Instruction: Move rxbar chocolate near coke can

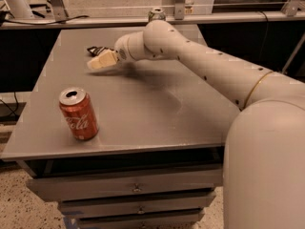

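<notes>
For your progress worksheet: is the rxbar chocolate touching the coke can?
Apart. Camera view shows bare table between rxbar chocolate and coke can; gripper is beside the bar.
</notes>
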Available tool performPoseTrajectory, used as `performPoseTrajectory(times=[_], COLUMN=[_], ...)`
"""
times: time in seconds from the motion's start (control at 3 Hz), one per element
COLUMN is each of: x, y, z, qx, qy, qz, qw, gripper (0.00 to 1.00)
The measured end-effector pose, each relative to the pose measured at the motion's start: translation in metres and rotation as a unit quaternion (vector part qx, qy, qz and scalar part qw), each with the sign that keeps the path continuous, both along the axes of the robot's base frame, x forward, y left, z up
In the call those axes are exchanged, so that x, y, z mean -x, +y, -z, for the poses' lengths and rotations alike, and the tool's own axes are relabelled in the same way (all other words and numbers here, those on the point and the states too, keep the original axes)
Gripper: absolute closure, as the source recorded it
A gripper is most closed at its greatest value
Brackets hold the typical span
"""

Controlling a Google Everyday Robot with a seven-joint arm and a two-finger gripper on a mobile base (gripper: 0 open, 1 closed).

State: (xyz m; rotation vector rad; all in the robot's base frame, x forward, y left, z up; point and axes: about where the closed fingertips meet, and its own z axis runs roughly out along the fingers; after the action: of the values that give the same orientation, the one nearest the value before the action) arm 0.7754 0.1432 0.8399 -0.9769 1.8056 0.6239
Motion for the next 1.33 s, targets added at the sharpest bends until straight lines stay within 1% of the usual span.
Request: performPoseTrajectory(times=[0.33, 1.0, 1.33], x=[-0.0043, -0.0072, -0.0056], y=[-0.0005, -0.0031, -0.0076], z=[0.0071, 0.0109, 0.0013], qx=[0.002, 0.0, -0.005], qy=[-0.001, -0.003, -0.012], qz=[0.003, 0.007, 0.006], qw=[1.0, 1.0, 0.9999], gripper=[0.18, 0.64, 0.88])
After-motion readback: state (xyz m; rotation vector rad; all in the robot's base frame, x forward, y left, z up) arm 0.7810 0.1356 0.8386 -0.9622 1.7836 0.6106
